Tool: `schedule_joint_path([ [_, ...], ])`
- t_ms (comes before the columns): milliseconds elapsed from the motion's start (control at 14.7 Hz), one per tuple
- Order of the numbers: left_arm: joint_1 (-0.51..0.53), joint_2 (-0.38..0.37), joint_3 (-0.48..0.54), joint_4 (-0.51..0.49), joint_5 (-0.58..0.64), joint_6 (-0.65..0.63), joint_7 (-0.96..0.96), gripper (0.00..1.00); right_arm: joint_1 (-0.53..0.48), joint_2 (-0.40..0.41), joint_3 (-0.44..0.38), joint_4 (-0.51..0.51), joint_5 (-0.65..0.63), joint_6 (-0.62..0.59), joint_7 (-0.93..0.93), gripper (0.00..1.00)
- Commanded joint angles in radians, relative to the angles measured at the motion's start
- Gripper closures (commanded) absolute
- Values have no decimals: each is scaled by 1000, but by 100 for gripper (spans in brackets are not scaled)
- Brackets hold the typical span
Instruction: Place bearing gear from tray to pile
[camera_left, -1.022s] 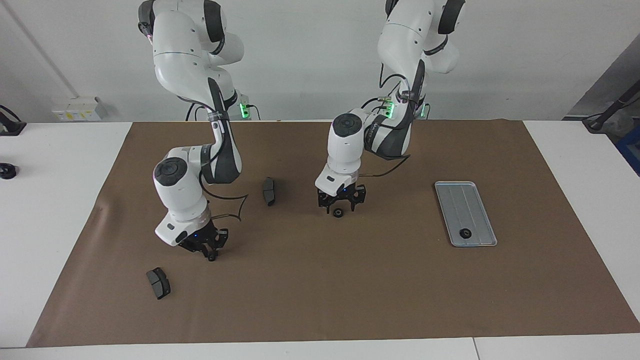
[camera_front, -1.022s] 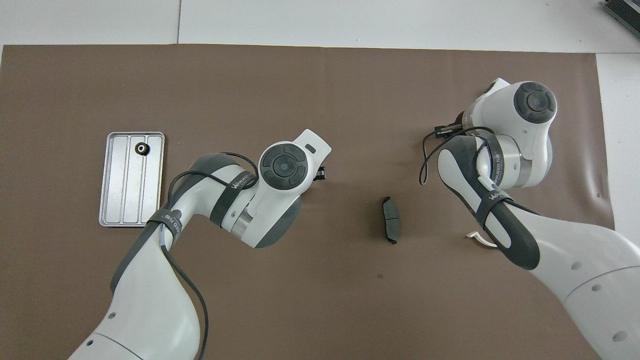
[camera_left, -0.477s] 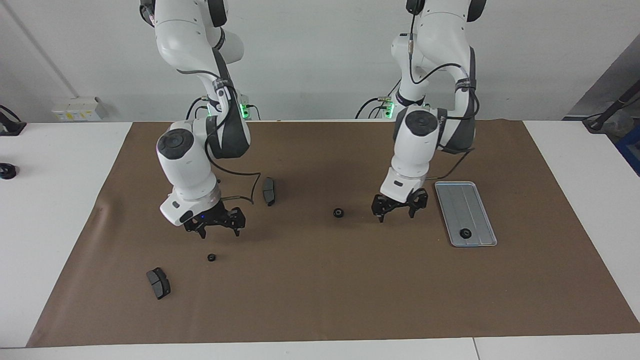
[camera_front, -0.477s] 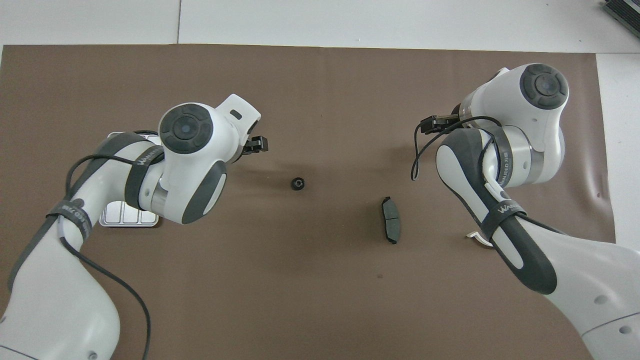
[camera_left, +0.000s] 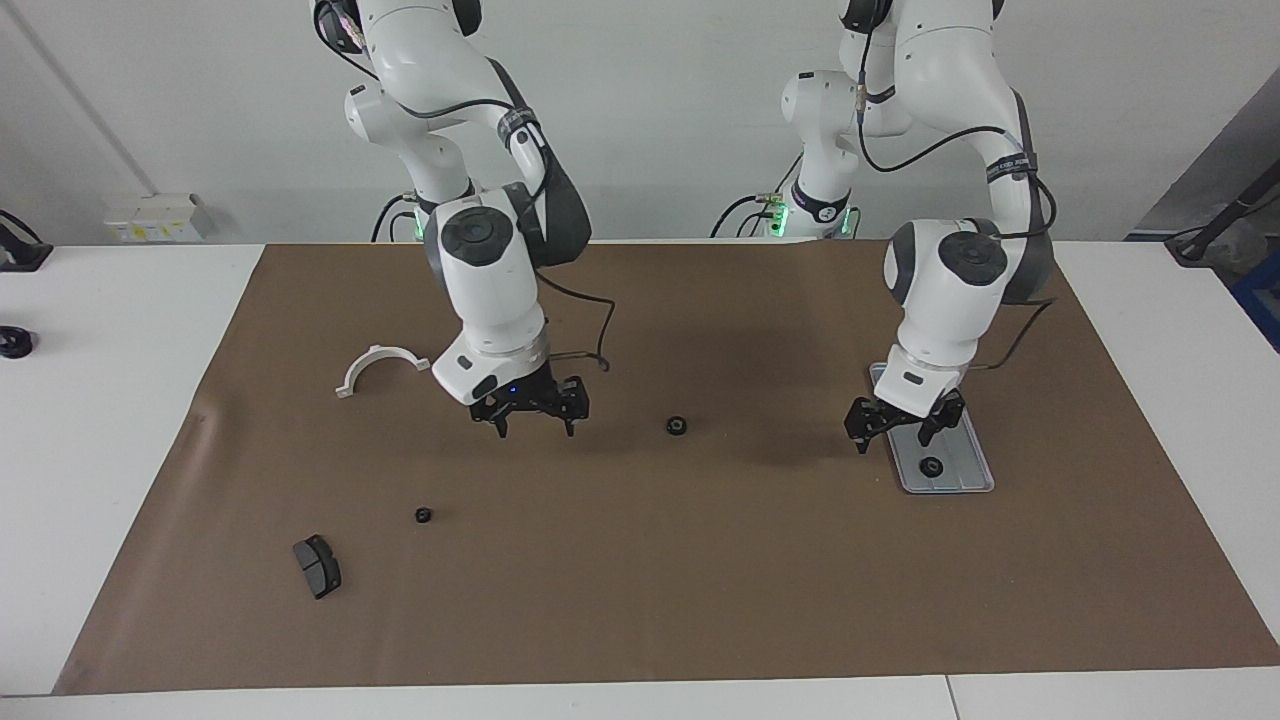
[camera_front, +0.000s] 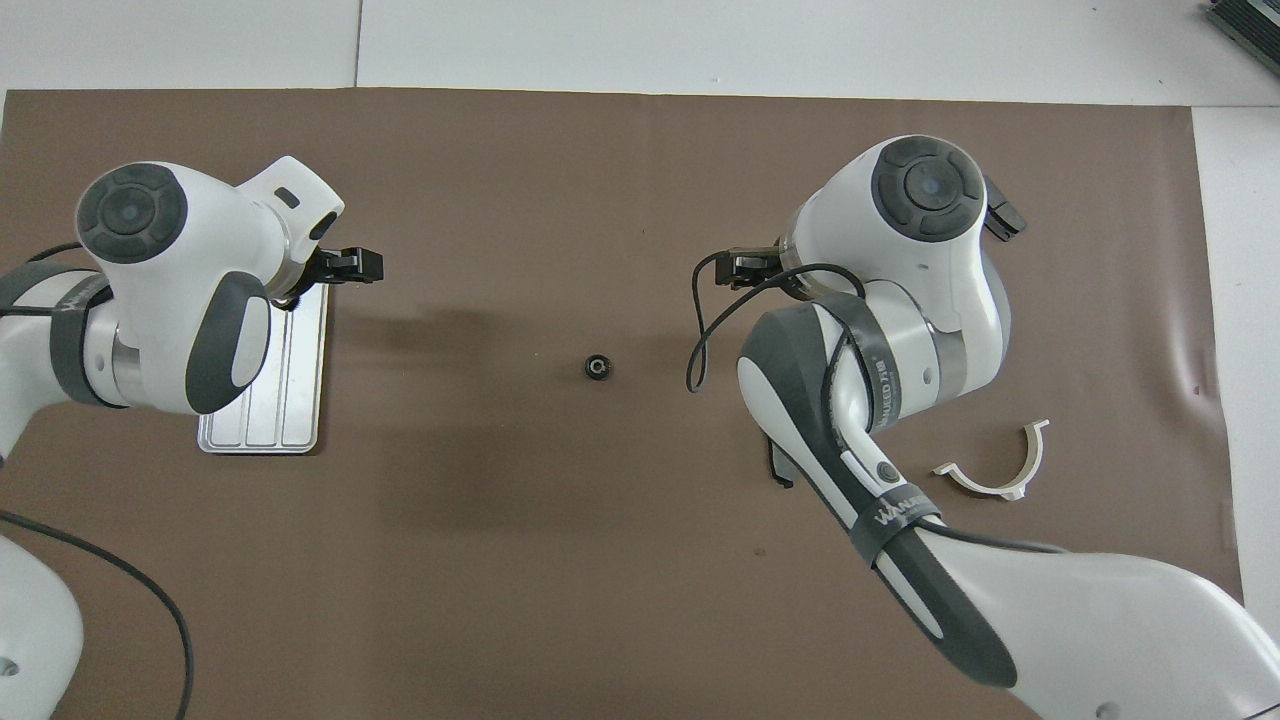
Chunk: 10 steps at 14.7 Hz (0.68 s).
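The silver ridged tray (camera_left: 968, 452) lies toward the left arm's end of the table, and it also shows in the overhead view (camera_front: 262, 415). One black bearing gear (camera_left: 931, 465) sits in the tray's end farther from the robots; the left arm hides it in the overhead view. My left gripper (camera_left: 896, 428) is open and empty, hovering over the tray just above that gear. My right gripper (camera_left: 534, 413) is open and empty, well above the mat. The pile is scattered: a gear (camera_left: 677, 425) mid-table, a small gear (camera_left: 423, 515), a brake pad (camera_left: 317, 566) and a white half-ring bracket (camera_left: 380, 362).
The mid-table gear (camera_front: 597, 367) and the bracket (camera_front: 995, 472) also show in the overhead view. A second brake pad is almost wholly hidden under the right arm. The brown mat (camera_left: 700, 580) covers the table's middle, with white tabletop around it.
Both arms swung toward the left arm's end. The left gripper went from beside the mid-table gear to over the tray. The right gripper left the small gear, and the bracket is uncovered.
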Motion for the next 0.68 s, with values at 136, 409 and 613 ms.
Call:
schedule_joint_path([
  [136,107,-4,-14,-39,-69,61,201,0,57,20,2,17,0,6,89,0],
  [409,114,15,-14,-37,-101,81,230,0,93,49,2,17,-1,52,129,0],
  [613,112,27,-12,-37,-104,84,244,0,128,78,2,17,-1,82,180,0],
])
